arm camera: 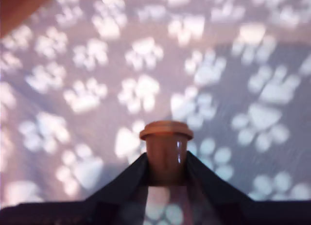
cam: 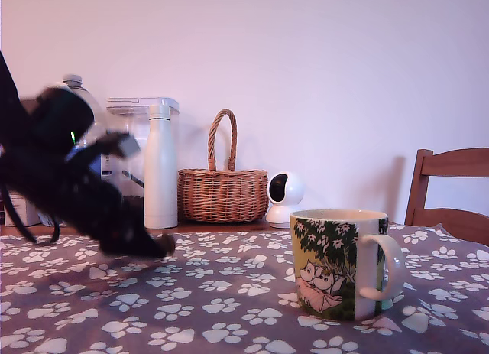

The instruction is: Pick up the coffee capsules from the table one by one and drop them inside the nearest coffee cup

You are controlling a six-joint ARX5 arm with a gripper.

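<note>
In the wrist view a brown coffee capsule (arm camera: 166, 154) with a flat rim sits between my two dark fingers, and my gripper (arm camera: 166, 166) is shut on it above the paw-print table (arm camera: 87, 64). In the exterior view my black arm is a blurred shape at the left, with the gripper (cam: 157, 245) low over the cloth; the capsule cannot be made out there. The cream coffee cup (cam: 340, 264) with green foliage and white figures stands at the exterior view's right, handle to the right, well apart from the gripper.
Along the back stand a tall white bottle (cam: 160, 167), a wicker basket (cam: 222, 186), a small round white camera (cam: 285, 195) and a clear container (cam: 130, 140). A wooden chair (cam: 451, 189) is at the far right.
</note>
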